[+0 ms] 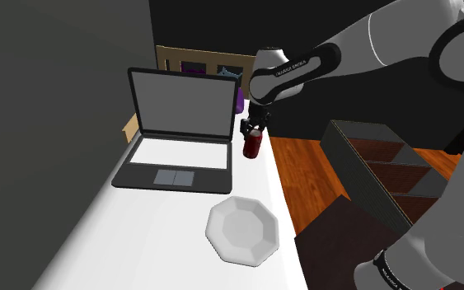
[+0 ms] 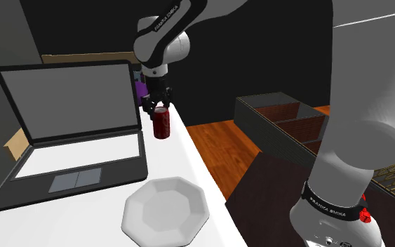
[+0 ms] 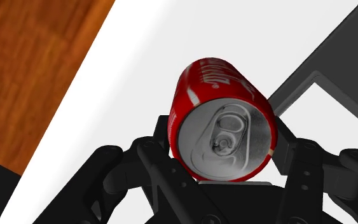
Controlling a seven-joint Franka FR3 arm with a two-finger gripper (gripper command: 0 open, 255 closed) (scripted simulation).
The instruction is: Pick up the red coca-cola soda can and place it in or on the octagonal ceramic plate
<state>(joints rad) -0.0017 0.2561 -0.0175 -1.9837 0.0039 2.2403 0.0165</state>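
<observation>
Right of laptop (image 1: 180, 123), at table (image 1: 139, 247) edge: can (image 1: 253, 147) upright, gripper (image 1: 253, 132) clamped on its top. Grasp step judged done, lift-off unclear. Next: raise, carry to plate (image 1: 243, 231) in the foreground, lower level. Wrist view: fingers (image 3: 283, 135) tight on both can flanks; shoulder view: route to plate.

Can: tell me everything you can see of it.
The can is red with white lettering down its side and a silver top, its pull tab in place. It stands upright near the white table's edge on the floor side, beside the open laptop's screen. The gripper comes at it from above, and its black fingers clasp it on both sides just below the rim. Whether its base rests on the table cannot be told.
</observation>
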